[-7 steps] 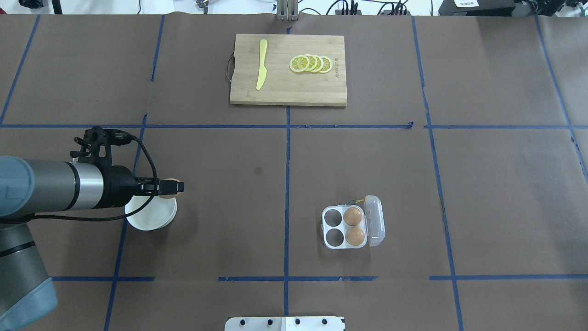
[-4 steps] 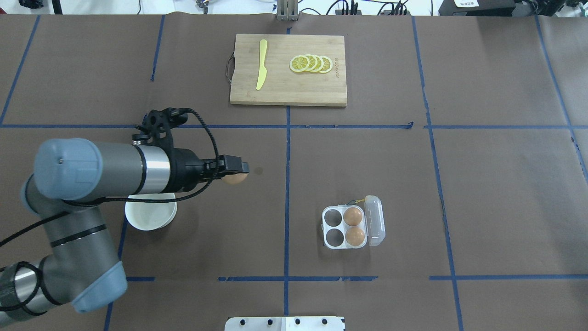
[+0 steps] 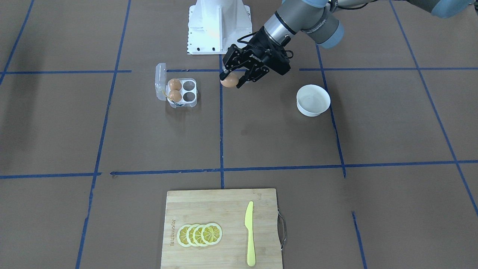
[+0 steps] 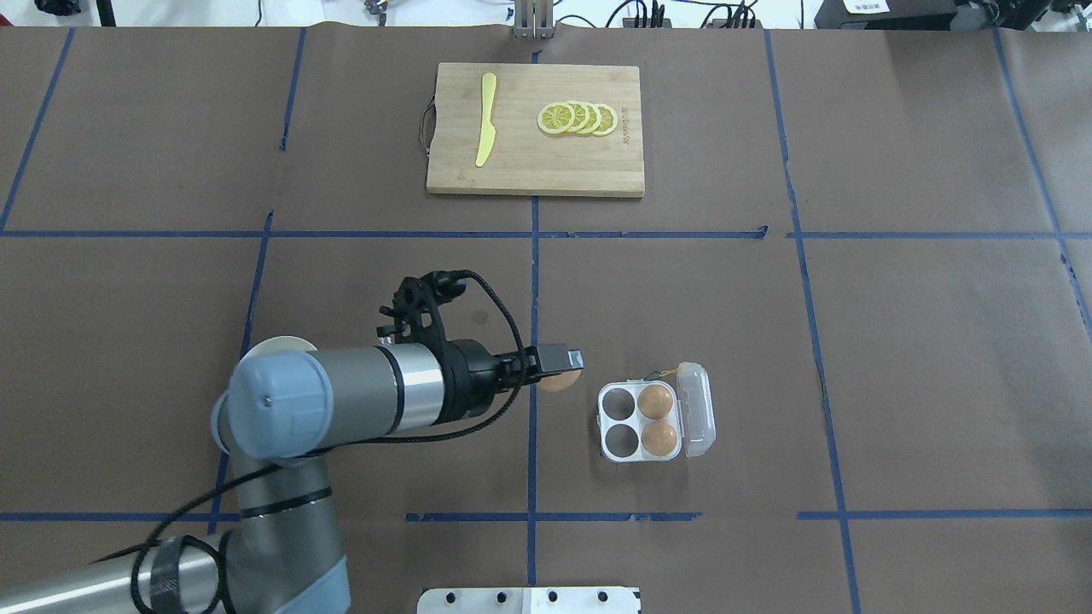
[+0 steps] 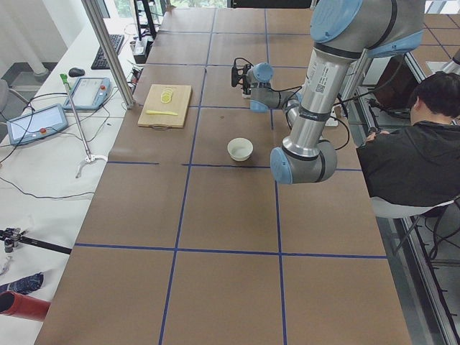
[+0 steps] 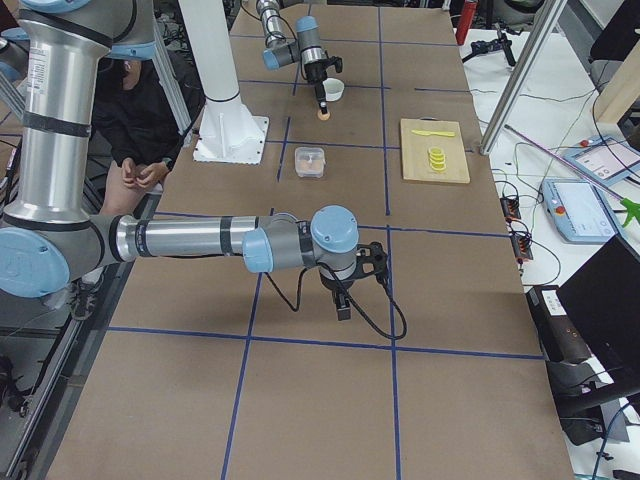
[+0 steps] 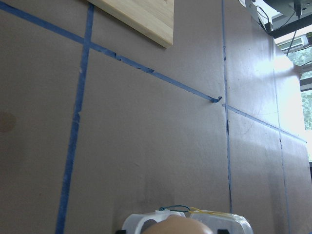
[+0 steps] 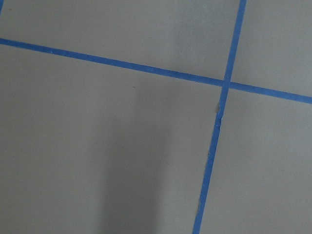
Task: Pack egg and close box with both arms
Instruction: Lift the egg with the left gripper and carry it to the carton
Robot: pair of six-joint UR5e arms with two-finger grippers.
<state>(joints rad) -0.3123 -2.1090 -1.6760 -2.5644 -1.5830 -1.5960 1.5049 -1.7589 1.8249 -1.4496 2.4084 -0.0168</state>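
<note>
My left gripper (image 4: pixel 561 365) is shut on a tan-brown egg (image 4: pixel 559 383) and holds it above the table, just left of the box (image 4: pixel 607 419). The front view shows the same egg (image 3: pixel 229 80) in the gripper (image 3: pixel 231 79), apart from the box (image 3: pixel 191 98). The box stands open with its clear lid (image 4: pixel 695 409) folded out to the right. Two eggs (image 4: pixel 655 401) (image 4: pixel 659 437) sit in its right cells; the two left cells are empty. The left wrist view shows the held egg (image 7: pixel 178 227) at the bottom edge. My right gripper (image 6: pixel 343 306) shows only in the exterior right view; it is empty, but I cannot tell whether it is open or closed.
A white bowl (image 3: pixel 313 99) stands on the robot's left, mostly hidden under the arm in the overhead view. A wooden cutting board (image 4: pixel 535 170) with lemon slices (image 4: pixel 577 118) and a yellow knife (image 4: pixel 486 119) lies at the far side. The white pedestal (image 3: pixel 217 26) is near the box.
My left arm has swung right with the egg, from over the white bowl to just left of the box. The box and its eggs have not moved.
</note>
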